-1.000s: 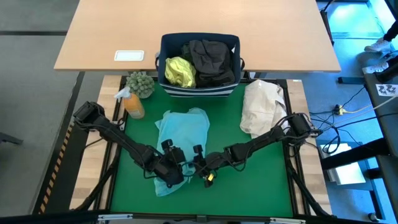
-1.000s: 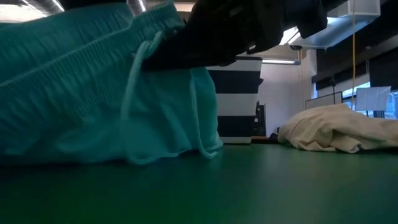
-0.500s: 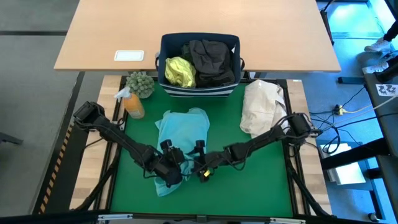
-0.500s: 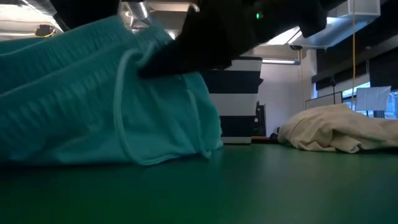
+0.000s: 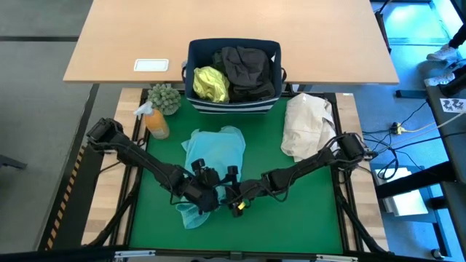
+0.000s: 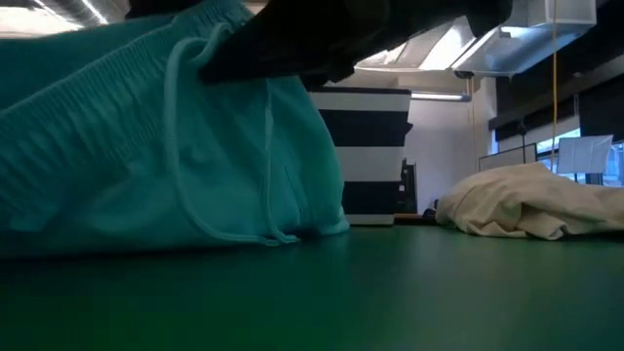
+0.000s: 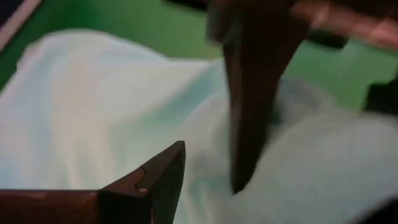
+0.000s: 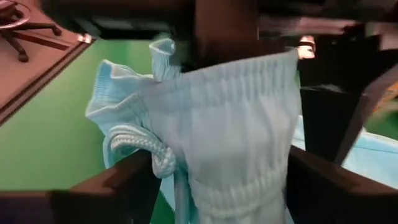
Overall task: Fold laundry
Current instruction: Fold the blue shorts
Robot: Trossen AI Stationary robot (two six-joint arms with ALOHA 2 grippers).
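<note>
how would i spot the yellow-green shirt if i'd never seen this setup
Find the navy fabric bin at the far edge of the green mat. The yellow-green shirt is bunched in its left half, beside dark garments; it is the only bright piece there.

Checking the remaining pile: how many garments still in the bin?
2 visible: a yellow-green shirt on the navy bin's left side, a dark garment filling its right. More may lie hidden underneath.
</note>
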